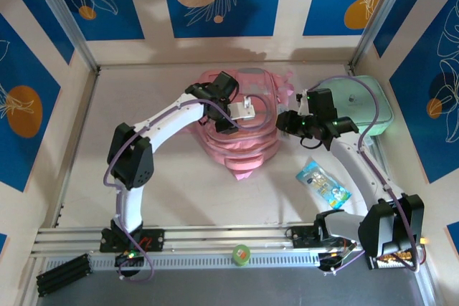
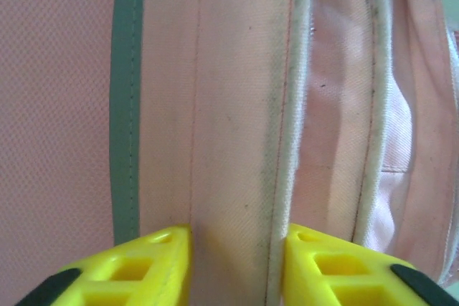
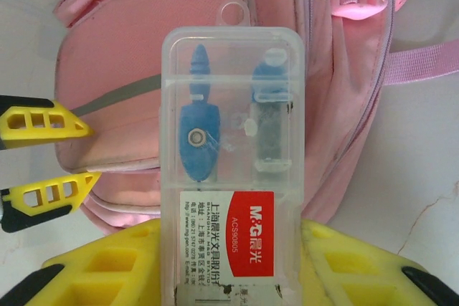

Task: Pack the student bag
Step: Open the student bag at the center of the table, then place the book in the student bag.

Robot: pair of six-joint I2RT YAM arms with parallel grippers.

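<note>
Two grippers meet at the student bag (image 1: 244, 145), lying just beyond the right jaws, one pink fold of it between the left ones. Whether the left gripper (image 2: 237, 243) pinches this fold firmly, I cannot tell. The right gripper (image 3: 231, 238) is clamped on a clear compass case (image 3: 229, 105). If the fold slips out, I think the opening may fall closed and the case would catch on the cloth.

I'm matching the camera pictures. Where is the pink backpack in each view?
Top view: backpack in the middle of the picture.
Left wrist: backpack fabric just beyond the yellow fingers.
Right wrist: backpack behind the clear case.
Shared landmark: the left gripper, at the backpack.
</note>
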